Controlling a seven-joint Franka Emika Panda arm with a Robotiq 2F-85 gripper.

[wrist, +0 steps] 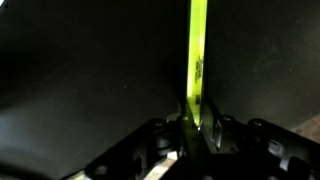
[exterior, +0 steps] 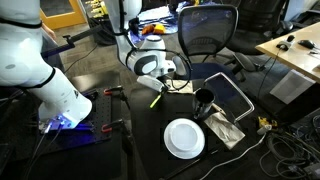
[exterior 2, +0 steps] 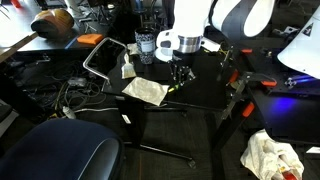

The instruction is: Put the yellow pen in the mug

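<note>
Over tbl (wrist: 80,70), hand (wrist: 197,128) clamps yellow pen (wrist: 198,50); print illegible.

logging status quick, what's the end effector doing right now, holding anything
The end effector is closed, holding the yellow pen between its fingers.

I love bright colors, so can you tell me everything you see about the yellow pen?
The yellow pen is a thin, straight, bright yellow-green stick, smooth like plastic, with a small dark mark partway along. The gripper pinches it near one end between its fingers, and the rest sticks straight out over the dark table. In an exterior view the pen slants down from the gripper. Whether its tip touches the table cannot be told.
</note>
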